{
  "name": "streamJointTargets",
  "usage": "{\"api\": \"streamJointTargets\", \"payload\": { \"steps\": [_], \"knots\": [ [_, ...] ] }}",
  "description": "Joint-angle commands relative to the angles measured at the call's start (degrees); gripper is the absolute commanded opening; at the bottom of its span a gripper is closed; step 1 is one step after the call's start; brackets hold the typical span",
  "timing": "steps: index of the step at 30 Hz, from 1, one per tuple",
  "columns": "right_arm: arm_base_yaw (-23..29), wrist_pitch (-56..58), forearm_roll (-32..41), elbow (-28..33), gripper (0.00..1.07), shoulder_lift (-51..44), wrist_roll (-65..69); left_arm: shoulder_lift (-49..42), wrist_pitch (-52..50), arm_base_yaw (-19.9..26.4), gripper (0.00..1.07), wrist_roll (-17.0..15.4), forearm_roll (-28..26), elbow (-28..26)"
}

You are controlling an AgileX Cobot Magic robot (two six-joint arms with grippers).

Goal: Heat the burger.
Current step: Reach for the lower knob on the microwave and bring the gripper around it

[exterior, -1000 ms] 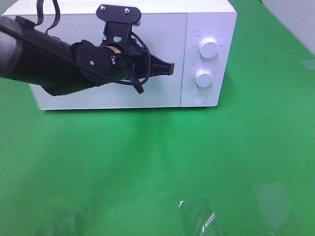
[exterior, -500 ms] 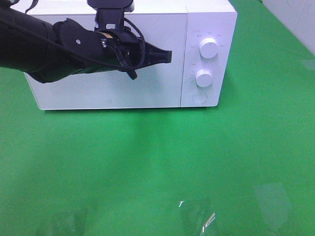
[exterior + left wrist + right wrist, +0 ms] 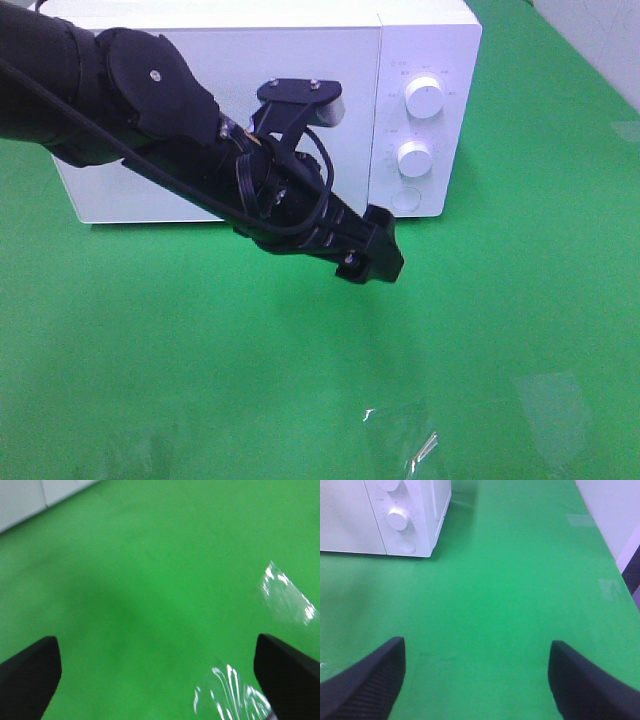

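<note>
Since both black fingers (image 3: 30, 672) of the left claw (image 3: 155, 647) sit at opposite edges of its wrist view, we read the claw as spread wide apart. Only the green surface (image 3: 150, 570) and some clear film show between them. Near one finger lie two shiny patches of clear film (image 3: 287, 592), flat on the surface.

From the high camera, we see this claw hanging above the surface just in front of the white microwave (image 3: 300, 50), tilted downward, below the control panel. Its left arm (image 3: 120, 90) reaches in across the microwave's door. That door is shut. On the panel beside it we count an upper knob (image 3: 424, 98), a lower knob (image 3: 414, 157) and a round button (image 3: 405, 199) under them.

The right claw (image 3: 475, 645) is likewise wide apart and holds nothing. It looks over open green surface, and the microwave's panel end stands well apart from it, at the far side of its wrist view.

We cannot tell where the burger is, as no view shows it.
</note>
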Motion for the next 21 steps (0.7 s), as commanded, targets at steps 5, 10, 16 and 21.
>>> {"api": "streamJointTargets", "payload": {
  "steps": [5, 10, 16, 21],
  "knots": [
    [-0.23, -0.57, 0.23, 0.11, 0.75, -1.66, -0.11, -4.24, 19.88, 0.11, 0.98, -1.43, 8.08, 0.17],
    [-0.23, -0.57, 0.23, 0.11, 0.75, -1.66, -0.11, -6.82, 25.67, 2.41, 0.98, -7.45, 12.2, 0.17],
    [-0.23, -0.57, 0.23, 0.11, 0.75, -1.66, -0.11, -12.72, 36.55, 13.87, 0.98, -14.78, 19.42, 0.17],
    [-0.23, -0.57, 0.23, 0.11, 0.75, -1.66, -0.11, -17.3, 42.86, 24.58, 0.98, -15.24, 20.86, 0.17]
  ]
}}
